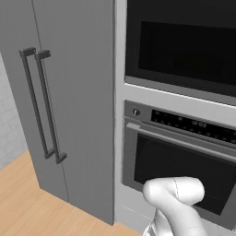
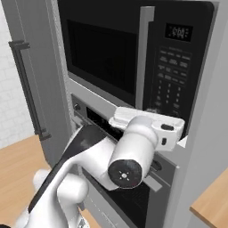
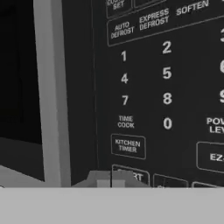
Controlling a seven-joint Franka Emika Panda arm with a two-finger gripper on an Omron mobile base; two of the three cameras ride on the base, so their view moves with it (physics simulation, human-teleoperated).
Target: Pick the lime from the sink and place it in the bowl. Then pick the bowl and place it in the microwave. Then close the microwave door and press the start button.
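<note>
1. The microwave (image 2: 133,53) is sitting built into the wall above the larger oven (image 1: 184,170), and every place below is given from the microwave.
2. The microwave door (image 2: 100,53) is lying shut, flush with the black front, its grey handle (image 2: 143,58) running upright along the door's right edge.
3. The keypad (image 3: 166,74) is taking up the right part of the microwave front, with the digits in columns and the start button (image 3: 133,176) at its bottom row.
4. The gripper (image 3: 110,181) is pressing up against the lower keypad, its tips meeting close together right over the start button; the jaws are looking closed with nothing between them.
5. The tall grey cabinet doors (image 1: 60,101) are standing left of the microwave.
</note>
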